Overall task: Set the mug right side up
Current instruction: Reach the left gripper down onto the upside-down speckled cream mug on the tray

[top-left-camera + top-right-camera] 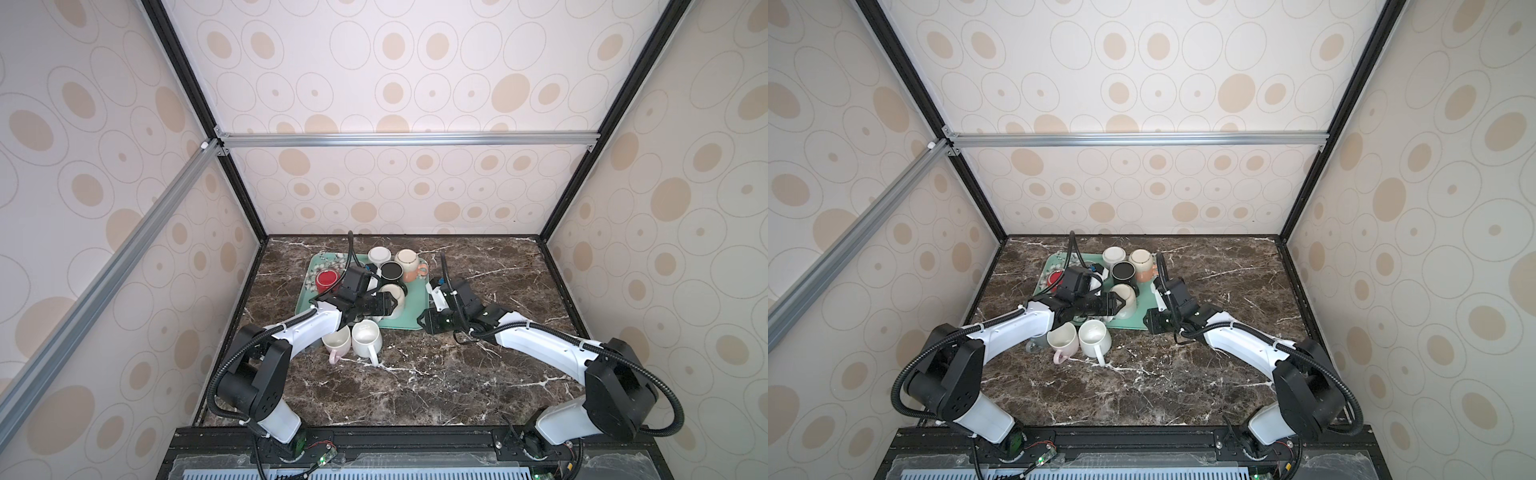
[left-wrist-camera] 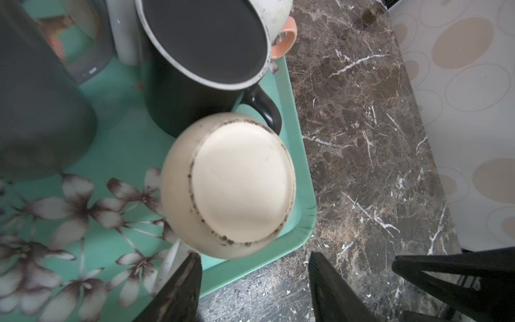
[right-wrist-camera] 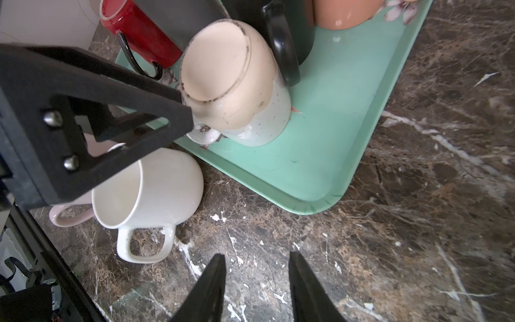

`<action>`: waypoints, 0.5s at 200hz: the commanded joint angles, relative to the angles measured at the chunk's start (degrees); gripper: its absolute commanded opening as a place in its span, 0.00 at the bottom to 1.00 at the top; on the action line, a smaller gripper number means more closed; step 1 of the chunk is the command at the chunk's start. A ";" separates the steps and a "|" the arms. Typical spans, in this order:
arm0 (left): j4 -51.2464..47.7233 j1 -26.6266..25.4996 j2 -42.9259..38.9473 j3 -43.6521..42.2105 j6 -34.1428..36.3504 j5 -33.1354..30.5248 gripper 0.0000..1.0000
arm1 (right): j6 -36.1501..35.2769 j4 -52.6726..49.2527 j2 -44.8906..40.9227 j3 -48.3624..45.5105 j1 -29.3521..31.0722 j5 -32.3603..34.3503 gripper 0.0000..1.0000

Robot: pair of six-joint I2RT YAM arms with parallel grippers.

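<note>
The mug [image 1: 394,294] [image 1: 1125,296] stands base up near the front right corner of the green flowered tray [image 1: 411,319]. It is beige above and speckled white below [image 3: 231,80], and its flat base faces the left wrist camera [image 2: 239,181]. My left gripper [image 1: 392,306] [image 2: 255,256] is open, and the mug sits just past its fingertips with nothing between them. One left finger [image 3: 125,117] reaches beside the mug's white handle [image 3: 203,135]; I cannot tell whether they touch. My right gripper [image 1: 420,321] [image 3: 256,256] hangs open and empty over the marble off the tray's corner.
On the tray, a black mug [image 1: 391,271], a white mug [image 1: 379,254] and a cream-and-orange mug [image 1: 409,262] stand base up, beside a red mug [image 1: 327,279]. Two upright mugs, white [image 1: 366,337] and pink-handled [image 1: 336,344], stand on the marble before the tray.
</note>
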 commanded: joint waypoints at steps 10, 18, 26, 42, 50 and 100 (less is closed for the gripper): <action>-9.47 0.71 -0.58 6.39 12.48 -8.46 0.65 | -0.14 -1.05 -1.83 -1.51 -0.43 1.40 0.41; -11.36 1.15 -0.40 7.13 14.34 -9.19 0.65 | -0.06 -0.91 -1.84 -1.58 -0.40 1.31 0.41; -13.16 1.59 -0.15 7.69 16.05 -9.05 0.64 | 0.03 -0.74 -1.83 -1.64 -0.44 1.24 0.41; -15.81 1.74 0.34 8.45 19.01 -8.02 0.63 | 0.22 -0.57 -1.55 -1.37 -0.49 0.96 0.41; -16.67 1.76 0.56 8.48 20.26 -7.44 0.62 | 0.27 -0.43 -1.35 -1.27 -0.48 0.87 0.41; -20.79 1.74 2.36 8.56 26.61 -4.98 0.60 | 0.27 -0.60 -0.60 -0.26 -0.51 0.16 0.41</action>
